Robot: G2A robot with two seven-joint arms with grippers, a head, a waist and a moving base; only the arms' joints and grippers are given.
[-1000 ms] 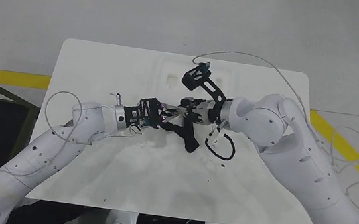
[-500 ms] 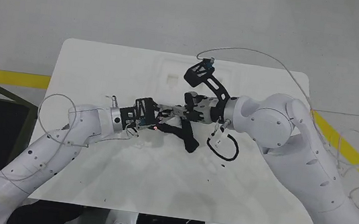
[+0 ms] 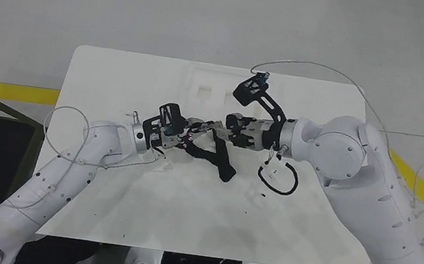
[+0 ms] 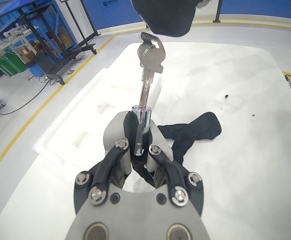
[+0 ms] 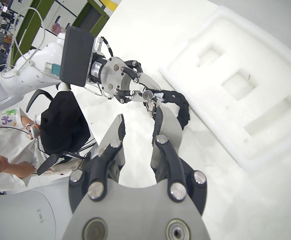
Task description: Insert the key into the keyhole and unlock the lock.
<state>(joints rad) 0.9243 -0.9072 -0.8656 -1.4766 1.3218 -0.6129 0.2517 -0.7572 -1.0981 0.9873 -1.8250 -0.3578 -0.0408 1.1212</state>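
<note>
Noted white lettering on a blue wall panel [image 4: 118, 9] beyond the tabletop [image 3: 123, 73]; not transcribed.

Found a white foam tray [image 3: 217, 93] with rectangular pockets lying at the middle of the far edge. Found open surface along the near edge and toward both side edges. Logged a few small dark specks [image 4: 226, 96] on that surface.

Located the left hand [image 4: 136, 127] above the middle of the tabletop, closed narrow on the lock [image 4: 141, 120], a chrome cylinder. Found a black cloth strip [image 4: 193, 134] caught between the same fingers alongside the cylinder, its loose end trailing down onto the tabletop toward the near edge.

Confirmed the key [image 4: 149, 68] seated blade-first in the keyhole [image 4: 142, 108], with its head standing clear of the cylinder. Noted a second key [image 4: 147, 37] on the same ring, lying against the first.

Located the right hand [image 5: 139, 125] facing the left hand, just on the far side of the key, fingers partly open and gripping nothing. Placed one fingertip [image 5: 159, 116] just beside the key head; could not establish contact. Placed the other finger well apart from the key.
</note>
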